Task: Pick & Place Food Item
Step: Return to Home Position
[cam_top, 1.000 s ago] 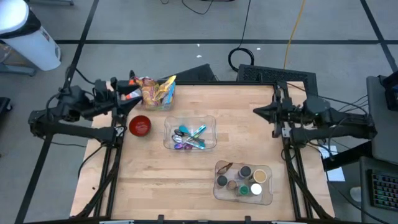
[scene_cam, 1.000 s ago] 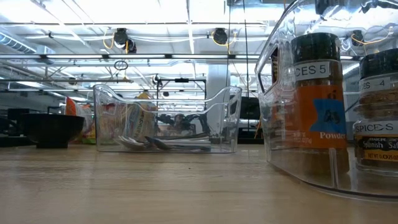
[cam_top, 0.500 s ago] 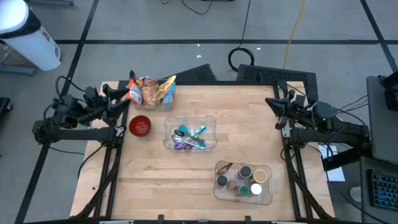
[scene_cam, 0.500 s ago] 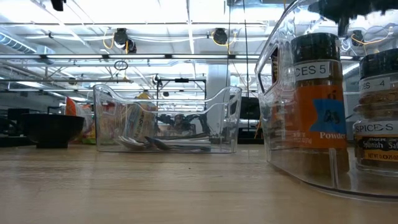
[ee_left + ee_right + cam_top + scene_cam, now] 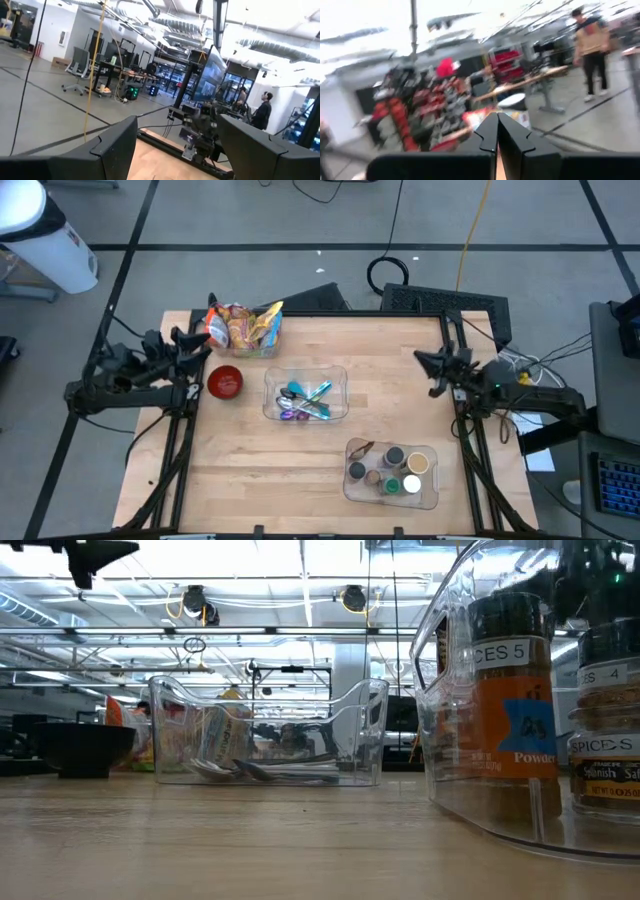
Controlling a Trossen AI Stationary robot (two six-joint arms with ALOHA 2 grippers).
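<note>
From above, the left gripper [image 5: 197,350] sits at the left edge of the table [image 5: 250,480], the right gripper [image 5: 424,366] at its right edge. Spice bottles [image 5: 394,457] stand in the near bin [image 5: 432,492]. Down low, that bin is cut off. Left wrist: fingers [image 5: 117,145] wide apart, empty. Right wrist: fingers [image 5: 487,132] pressed together, empty.

Bowl [image 5: 224,381] beside middle bin [image 5: 341,379], packs [image 5: 244,328] seemingly behind
</note>
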